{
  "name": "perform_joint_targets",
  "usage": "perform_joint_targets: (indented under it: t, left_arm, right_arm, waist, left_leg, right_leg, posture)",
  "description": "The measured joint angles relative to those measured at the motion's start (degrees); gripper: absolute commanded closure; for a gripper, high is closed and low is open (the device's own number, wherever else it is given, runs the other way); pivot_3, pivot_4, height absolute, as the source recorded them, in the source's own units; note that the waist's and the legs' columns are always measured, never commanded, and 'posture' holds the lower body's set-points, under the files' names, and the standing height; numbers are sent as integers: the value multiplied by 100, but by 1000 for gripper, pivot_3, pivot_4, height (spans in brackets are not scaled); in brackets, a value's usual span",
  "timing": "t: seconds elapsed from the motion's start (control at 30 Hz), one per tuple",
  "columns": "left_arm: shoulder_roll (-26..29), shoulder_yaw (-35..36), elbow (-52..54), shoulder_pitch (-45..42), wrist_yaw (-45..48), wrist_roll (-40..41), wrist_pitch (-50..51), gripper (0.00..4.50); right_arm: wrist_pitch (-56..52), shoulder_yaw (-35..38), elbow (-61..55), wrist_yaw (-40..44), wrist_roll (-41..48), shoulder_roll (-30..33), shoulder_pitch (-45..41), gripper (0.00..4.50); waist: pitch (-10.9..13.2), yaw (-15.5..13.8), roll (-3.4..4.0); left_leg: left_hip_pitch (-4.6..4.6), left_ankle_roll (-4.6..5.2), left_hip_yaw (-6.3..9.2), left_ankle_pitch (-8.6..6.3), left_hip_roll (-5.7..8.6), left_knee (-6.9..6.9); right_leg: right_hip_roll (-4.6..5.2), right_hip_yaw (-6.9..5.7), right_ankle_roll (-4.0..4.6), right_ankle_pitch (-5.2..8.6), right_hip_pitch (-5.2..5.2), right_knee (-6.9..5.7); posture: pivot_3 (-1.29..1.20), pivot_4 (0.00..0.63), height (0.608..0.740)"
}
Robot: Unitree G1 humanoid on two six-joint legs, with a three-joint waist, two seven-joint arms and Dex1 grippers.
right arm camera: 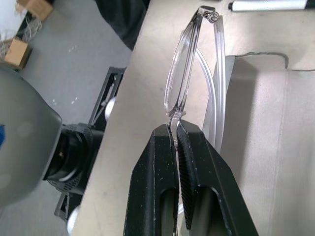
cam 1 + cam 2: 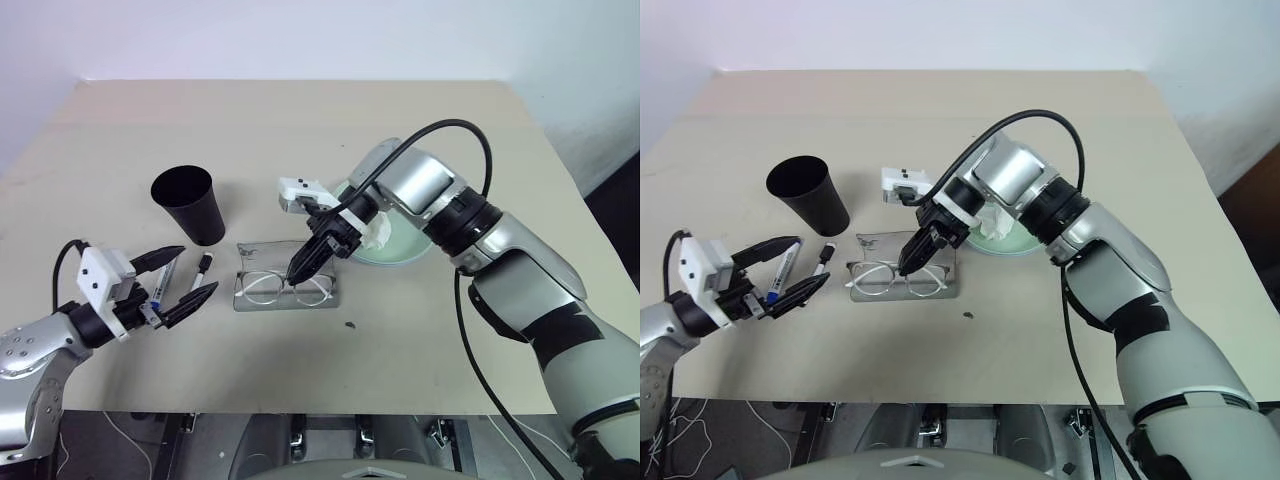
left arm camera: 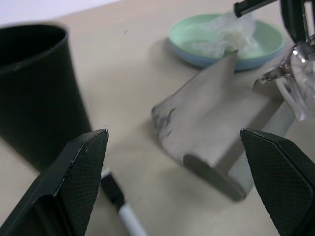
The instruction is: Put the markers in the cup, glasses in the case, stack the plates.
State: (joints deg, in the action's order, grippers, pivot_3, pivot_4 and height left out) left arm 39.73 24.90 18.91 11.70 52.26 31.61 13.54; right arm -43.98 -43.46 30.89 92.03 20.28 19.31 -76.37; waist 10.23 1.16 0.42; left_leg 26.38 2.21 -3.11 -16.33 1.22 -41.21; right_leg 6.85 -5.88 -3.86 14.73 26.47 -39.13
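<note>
Beige and bare, the bench [image 2: 300, 130] stretched wide beyond both claws, its far half open to the back edge. The right claw [image 2: 296, 272] was clamped on the bridge of the glasses [image 2: 285, 289], which hung above the near edge of the grey case [image 2: 290, 268] directly under it. Just behind that claw's wrist lay the mint plate [image 2: 405, 250] on the blue one, holding a crumpled tissue [image 2: 378, 235]. The left claw [image 2: 190, 275] hung with its fingers spread wide, holding nothing. The black cup [image 2: 190, 203] stood upright just beyond it. Between its fingers showed the blue-capped marker [image 2: 159, 287], with the black-capped marker [image 2: 203, 267] just past it, both on the bench, toward the case.
</note>
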Motion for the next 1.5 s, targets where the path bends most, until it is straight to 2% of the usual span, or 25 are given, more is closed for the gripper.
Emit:
perform_joint_targets:
  t: [0.3,0.6,1.03,1.33,1.43,1.5]
  left_arm:
    - [-41,325,31,384,-118,20,-54,0]
    - [-106,339,31,357,-183,20,-70,0]
    - [-147,273,29,258,-215,12,-80,0]
    - [-145,128,-47,190,-130,-9,-136,0]
    - [-135,118,-61,156,-112,-28,-137,0]
    - [-125,118,-75,151,-106,-41,-139,0]
  right_arm:
    - [812,-60,1589,2,-334,-655,-605,4449]
    - [1418,-51,2590,3,-927,-979,-696,4449]
    - [1487,-48,2529,4,-1416,-1159,-248,4449]
    - [1654,430,2310,-19,-1847,-1281,-34,4449]
    - [1654,536,2311,-47,-1976,-1343,-17,3801]
    - [1653,577,2311,-47,-2051,-1364,7,3172]
  waist:
    - [1,-19,1]
    - [1,1,1]
    - [1,1,1]
    - [1,1,0]
    - [1,-1,0]
    - [1,-1,0]
  left_leg:
    - [0,-13,1,-10,1,0]
    - [1,-22,0,-5,1,4]
    - [1,-26,0,-2,0,5]
    - [-1,-36,0,5,0,4]
    - [-1,-39,0,6,0,4]
    - [-1,-39,0,6,0,4]
  right_leg:
    - [-2,-1,1,0,11,2]
    - [-3,-1,0,0,13,1]
    - [-3,-1,0,0,12,0]
    - [-5,-2,0,0,2,-2]
    - [-6,-2,0,0,2,-2]
    - [-6,-2,0,0,4,-2]
  posture:
    - [0,150,681]
    - [0,150,681]
    - [0,150,681]
    - [0,150,681]
    - [0,150,681]
    - [0,150,681]
